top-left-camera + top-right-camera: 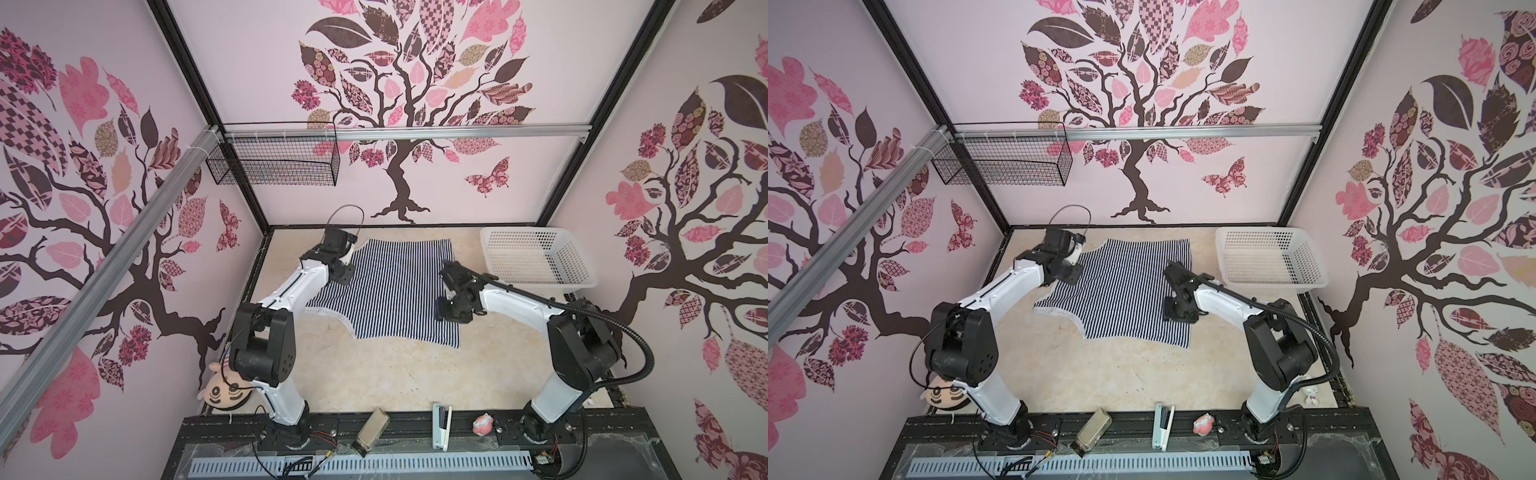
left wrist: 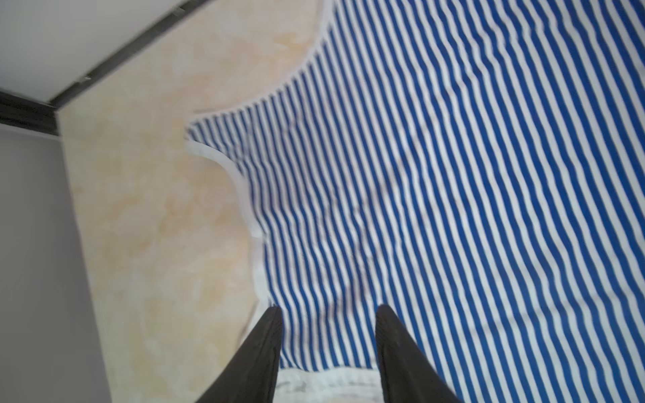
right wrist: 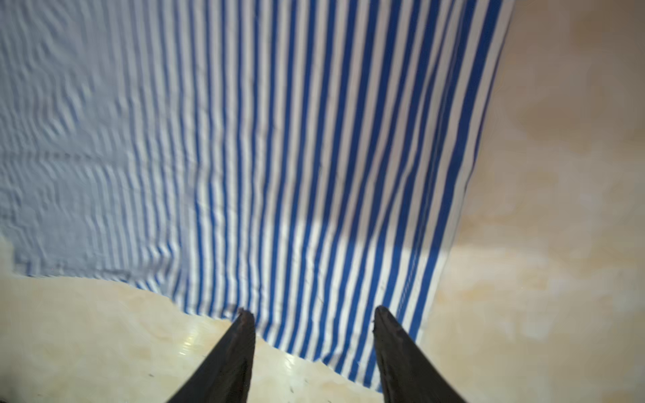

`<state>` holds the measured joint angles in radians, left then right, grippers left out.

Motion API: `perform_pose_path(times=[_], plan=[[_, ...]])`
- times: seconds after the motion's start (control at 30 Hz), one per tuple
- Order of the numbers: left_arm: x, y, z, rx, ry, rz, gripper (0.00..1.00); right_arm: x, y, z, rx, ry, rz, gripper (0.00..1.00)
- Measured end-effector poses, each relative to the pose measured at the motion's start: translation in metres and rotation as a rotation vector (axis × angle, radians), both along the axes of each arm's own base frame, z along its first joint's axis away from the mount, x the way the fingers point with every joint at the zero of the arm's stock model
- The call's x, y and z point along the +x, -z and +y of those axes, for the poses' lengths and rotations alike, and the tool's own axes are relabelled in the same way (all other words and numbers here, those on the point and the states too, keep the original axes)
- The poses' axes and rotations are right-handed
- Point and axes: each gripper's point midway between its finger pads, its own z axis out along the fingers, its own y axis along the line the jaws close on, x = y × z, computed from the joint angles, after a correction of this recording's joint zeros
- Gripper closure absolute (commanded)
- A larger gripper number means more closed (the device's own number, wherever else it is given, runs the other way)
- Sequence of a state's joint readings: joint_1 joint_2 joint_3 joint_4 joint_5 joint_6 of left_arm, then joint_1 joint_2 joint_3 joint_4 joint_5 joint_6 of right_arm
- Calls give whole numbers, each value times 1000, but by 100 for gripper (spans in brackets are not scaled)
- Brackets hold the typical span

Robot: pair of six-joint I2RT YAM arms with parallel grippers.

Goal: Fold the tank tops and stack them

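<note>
The tank top (image 1: 390,291) is lying spread flat on the table (image 1: 374,374) just beside the white basket (image 1: 544,284). It is looking thin, limp and light, and will likely be wrinkling and sliding easily. The left gripper (image 2: 330,307) is hovering released over the trimmed edge farthest from the basket. The right gripper (image 3: 313,310) is gaping over a basket-side corner. Pinching at those edges seems the surest hold.

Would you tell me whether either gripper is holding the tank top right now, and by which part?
Neither: the left gripper and right gripper stand open over the spread tank top.
</note>
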<state>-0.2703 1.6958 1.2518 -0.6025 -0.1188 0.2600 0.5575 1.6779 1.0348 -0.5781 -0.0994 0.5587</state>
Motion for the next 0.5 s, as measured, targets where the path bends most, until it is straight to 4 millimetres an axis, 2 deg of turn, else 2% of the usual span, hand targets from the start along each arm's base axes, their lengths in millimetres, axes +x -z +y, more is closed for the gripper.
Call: perform_pose_path(times=[0.03, 0.1, 0.2, 0.5], plan=[[-16, 14, -4, 0, 22, 40, 52, -14, 10, -4, -11, 1, 29, 42], [-41, 36, -5, -1, 46, 105, 52, -31, 18, -7, -13, 1, 51, 42], [-63, 57, -2, -7, 59, 164, 53, -33, 8, 0, 36, 3, 13, 43], [-77, 74, -12, -26, 123, 172, 53, -29, -7, 8, 102, 31, -41, 43]])
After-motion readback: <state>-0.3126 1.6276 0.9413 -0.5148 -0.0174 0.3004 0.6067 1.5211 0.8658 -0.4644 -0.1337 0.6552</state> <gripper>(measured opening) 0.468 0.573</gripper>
